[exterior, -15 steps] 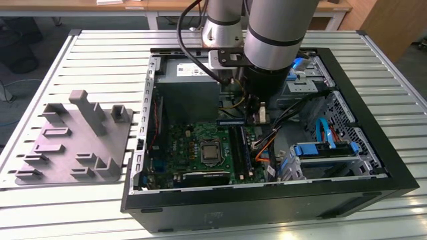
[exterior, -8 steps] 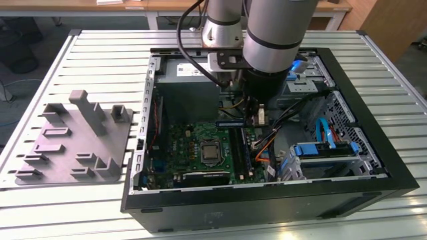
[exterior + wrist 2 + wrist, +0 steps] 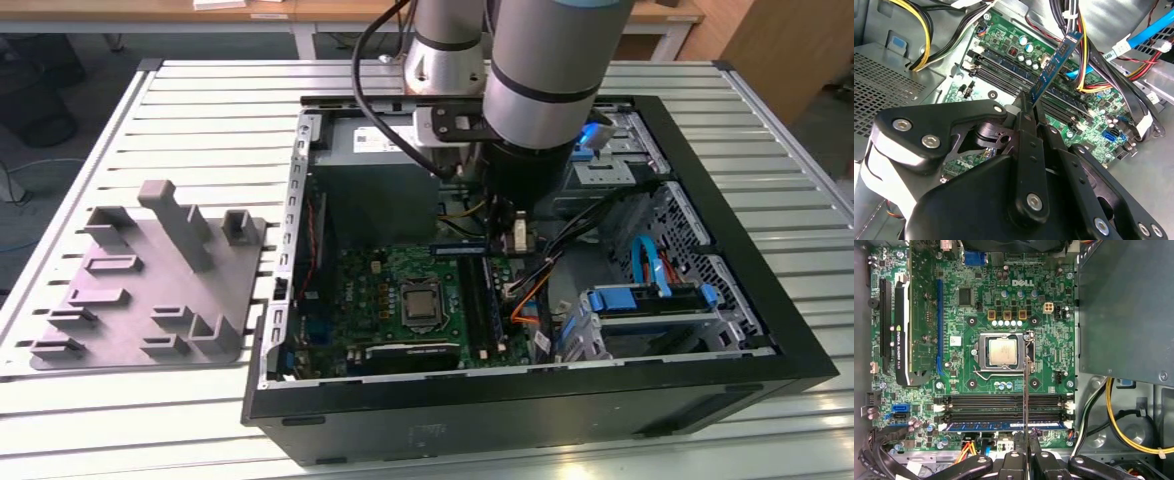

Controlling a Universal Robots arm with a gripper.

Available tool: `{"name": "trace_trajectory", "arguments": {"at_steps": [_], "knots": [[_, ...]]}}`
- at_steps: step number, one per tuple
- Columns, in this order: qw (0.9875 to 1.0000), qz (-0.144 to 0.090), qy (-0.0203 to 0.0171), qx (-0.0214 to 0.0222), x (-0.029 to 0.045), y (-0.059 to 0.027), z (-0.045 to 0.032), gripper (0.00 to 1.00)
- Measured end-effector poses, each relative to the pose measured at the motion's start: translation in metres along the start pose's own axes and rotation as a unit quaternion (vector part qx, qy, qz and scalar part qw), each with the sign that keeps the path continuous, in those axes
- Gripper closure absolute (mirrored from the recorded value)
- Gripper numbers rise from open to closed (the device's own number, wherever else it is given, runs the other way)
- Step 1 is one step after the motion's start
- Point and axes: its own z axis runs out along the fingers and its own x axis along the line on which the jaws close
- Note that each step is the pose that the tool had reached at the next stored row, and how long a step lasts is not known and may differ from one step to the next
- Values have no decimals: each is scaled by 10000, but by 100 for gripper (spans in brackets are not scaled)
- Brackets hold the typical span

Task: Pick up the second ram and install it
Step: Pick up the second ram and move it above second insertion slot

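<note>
A pale slatted metal surface (image 3: 200, 95) carries one open computer case (image 3: 534, 415) lying on its side. Beside it, toward the exterior view's left, sits one grey tray (image 3: 147, 300) with upright posts. One robot arm (image 3: 547, 70) reaches down into the case.

In the second wrist view the claw (image 3: 1028, 102) is pinched onto the second ram (image 3: 1054, 65). Its two black fingers (image 3: 1024, 135) are pressed against the stick's flat faces at one end. The blue board juts out from the fingertips, tilted, toward the green motherboard (image 3: 1004, 37) and clear of it. In the first wrist view the same stick shows edge-on as a thin line. It crosses the bank of memory slots (image 3: 1004, 402) and points toward the one processor socket (image 3: 1001, 351).

That makes two memory sticks in all: one in the claw, and one seated stick (image 3: 1004, 425) standing on edge in the slot at the edge of the bank. The slots next to it are bare.
</note>
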Motion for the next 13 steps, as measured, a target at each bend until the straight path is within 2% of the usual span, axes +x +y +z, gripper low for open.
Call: {"name": "trace_trajectory", "arguments": {"at_steps": [13], "knots": [[10000, 0, 0, 0, 36, 82, 21, 86]]}}
